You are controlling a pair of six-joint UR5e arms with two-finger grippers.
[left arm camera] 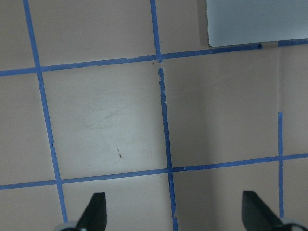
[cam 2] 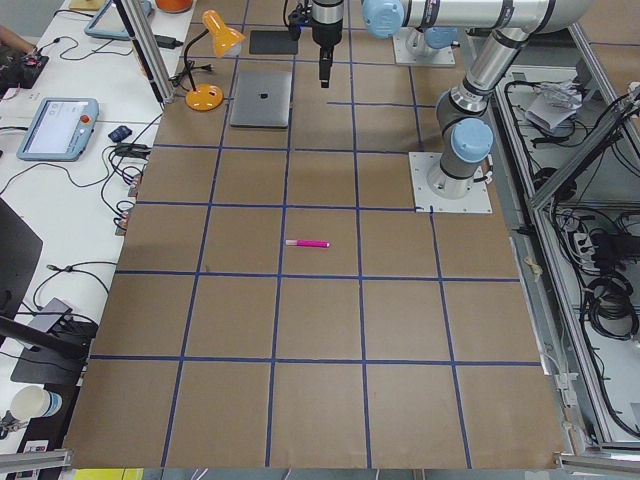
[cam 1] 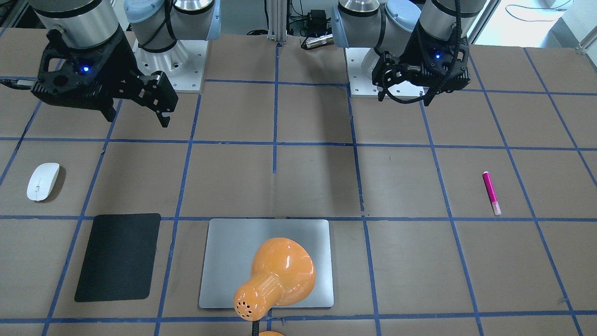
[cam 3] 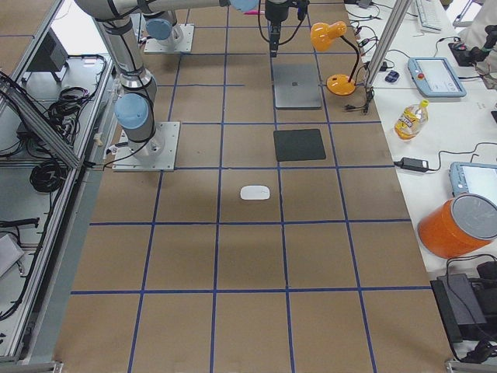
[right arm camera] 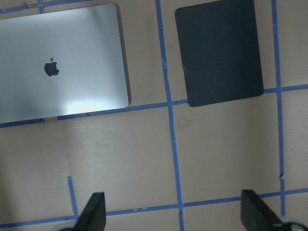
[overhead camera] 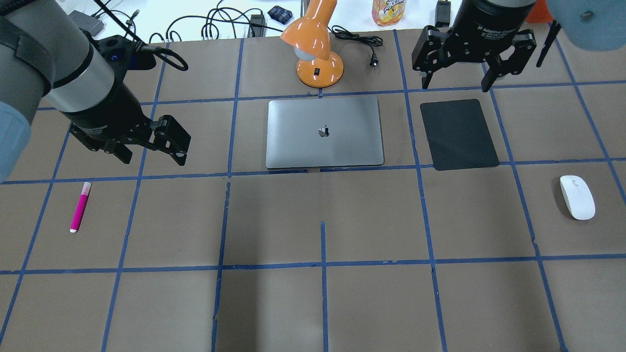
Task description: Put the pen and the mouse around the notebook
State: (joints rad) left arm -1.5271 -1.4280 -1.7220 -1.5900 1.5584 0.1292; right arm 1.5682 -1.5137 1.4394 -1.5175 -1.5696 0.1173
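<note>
The magenta pen [overhead camera: 80, 207] [cam 1: 491, 192] [cam 2: 307, 243] lies alone on the brown table on my left side. On the far right side rests the white mouse [overhead camera: 577, 197] [cam 1: 43, 181] [cam 3: 255, 193]. The silver notebook [overhead camera: 324, 132] [cam 1: 224, 261] [right arm camera: 62, 62] lies closed at the table's middle, far side. My left gripper [overhead camera: 152, 157] [cam 1: 403, 95] [left arm camera: 174, 214] hangs open and empty above the table between pen and notebook. High up near the black mat, my right gripper [overhead camera: 456, 84] [cam 1: 137, 116] [right arm camera: 174, 214] is open too, holding nothing.
A matte black mat [overhead camera: 458, 134] [cam 1: 119, 256] lies just right of the notebook. An orange desk lamp [overhead camera: 315, 44] [cam 1: 277, 275] stands behind the notebook, its head leaning over it. Cables and a bottle [overhead camera: 389, 11] sit beyond the far edge. Blue tape lines grid the table.
</note>
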